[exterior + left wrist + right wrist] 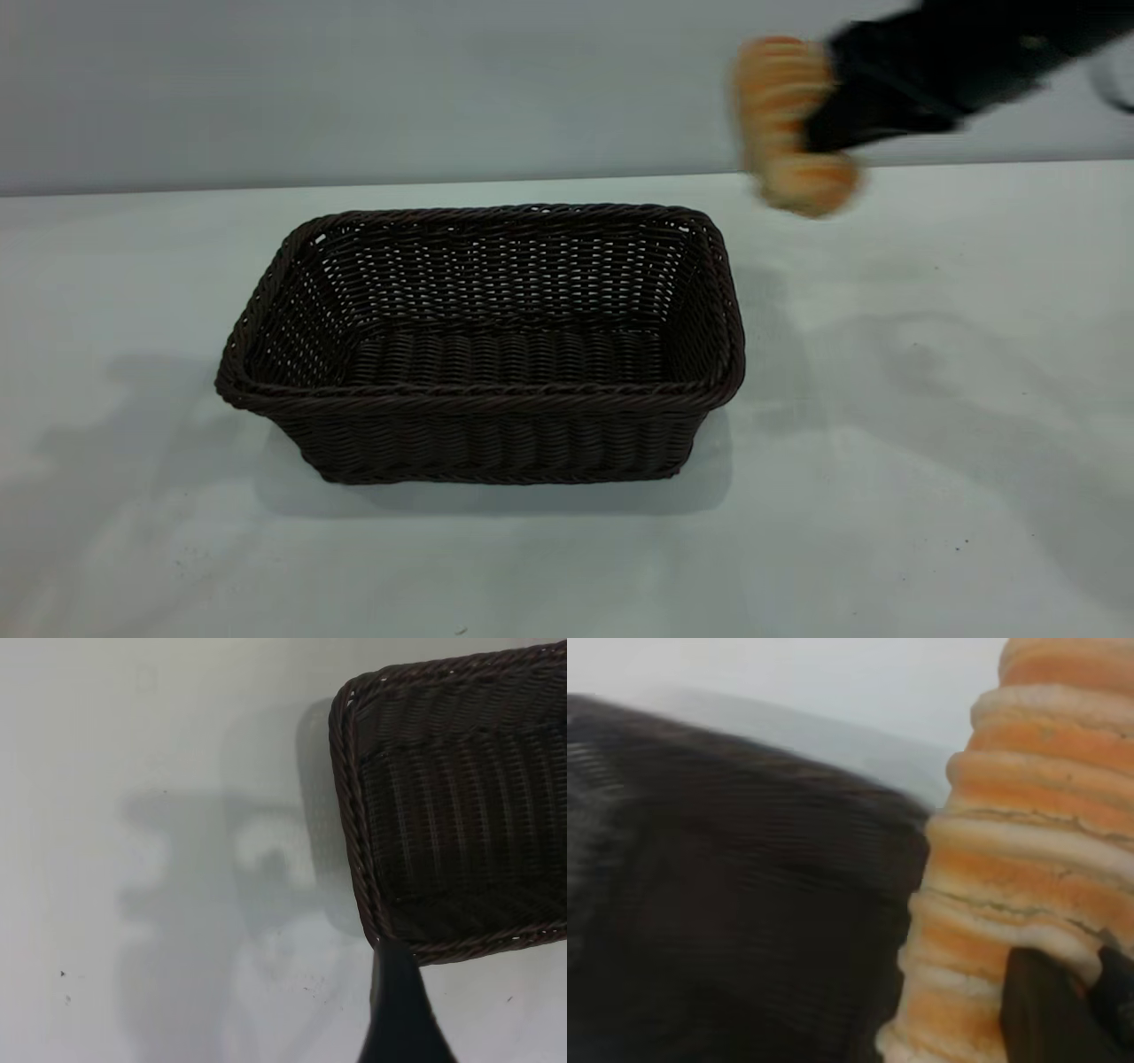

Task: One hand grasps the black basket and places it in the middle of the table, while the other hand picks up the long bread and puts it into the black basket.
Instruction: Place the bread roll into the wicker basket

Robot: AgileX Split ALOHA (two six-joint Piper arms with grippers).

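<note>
The black basket (pixel 483 346) stands upright and empty in the middle of the white table (pixel 930 425). My right gripper (pixel 819 120) is in the air beyond the basket's far right corner, shut on the long bread (pixel 784 124), which hangs nearly upright, well above the table. In the right wrist view the bread (pixel 1010 859) fills the side, with a dark fingertip (pixel 1045 1010) pressed on it and the basket (pixel 744 904) beside it. The left wrist view shows a dark part of my left gripper (pixel 400 1010) just off a corner of the basket (pixel 461 815), above the table.
A pale wall (pixel 354 89) runs behind the table's far edge. Bare tabletop lies left, right and in front of the basket. The left arm is out of the exterior view.
</note>
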